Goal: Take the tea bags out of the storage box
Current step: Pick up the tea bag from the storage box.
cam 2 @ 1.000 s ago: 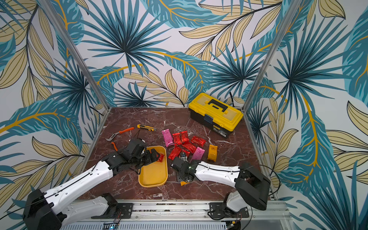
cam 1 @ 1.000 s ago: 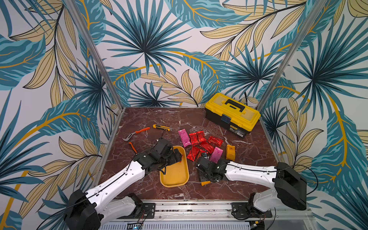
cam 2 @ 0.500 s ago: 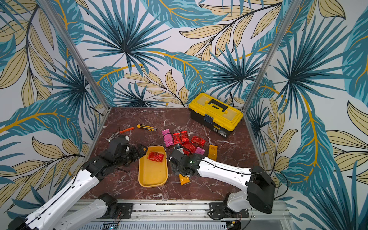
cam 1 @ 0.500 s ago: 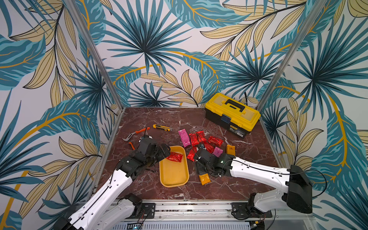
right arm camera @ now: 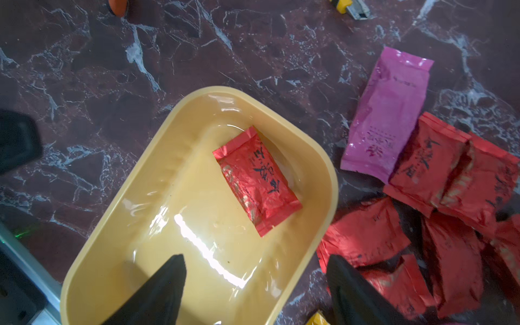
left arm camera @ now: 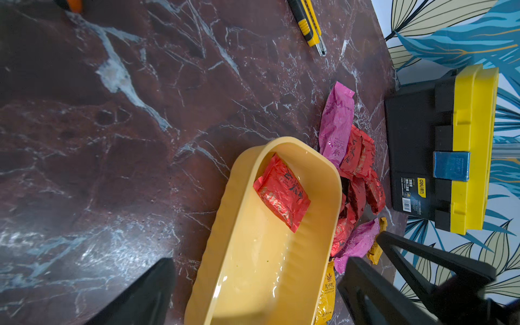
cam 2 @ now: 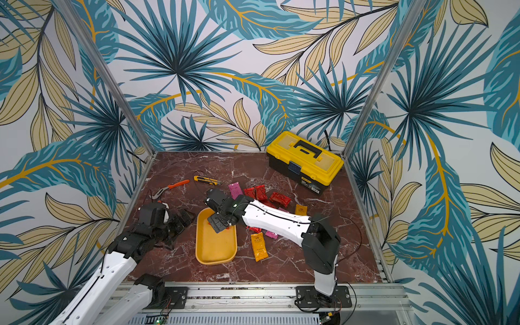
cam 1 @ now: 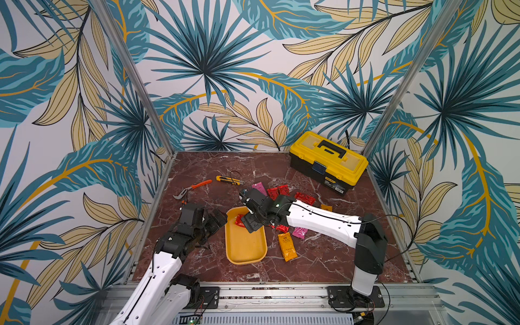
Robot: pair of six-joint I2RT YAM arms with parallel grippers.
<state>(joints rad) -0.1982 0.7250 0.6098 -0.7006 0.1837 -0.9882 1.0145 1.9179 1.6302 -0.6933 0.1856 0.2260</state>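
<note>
**Right arm comes in over the tray, left arm backs away**

Since a second ago the right gripper (cam 1: 251, 222) has left the orange tea bag (cam 1: 287, 247) in front of the pile and moved over the far end of the storage box (cam 1: 244, 260). The left gripper (cam 1: 217, 220), which was over the box then, has pulled back to its left side.

The right wrist view shows the right gripper's fingers (right arm camera: 160, 289) spread wide with nothing between them, poised above the box. One red tea bag (right arm camera: 256, 183) lies flat inside, near the far end wall. The left gripper's fingers (left arm camera: 146, 292) are also spread and empty.

The other tea bags (right arm camera: 430, 168), mostly red with two pink tea bags (right arm camera: 385, 112) among them, lie on the marble table (cam 1: 197, 270) just to the right of the box. One of the two orange ones lies apart, nearer the front. Beyond the box lie a utility knife (cam 1: 229, 180) and pliers (cam 1: 194, 188), and a yellow-lidded toolbox (cam 1: 327, 161) stands in the far right corner.
</note>
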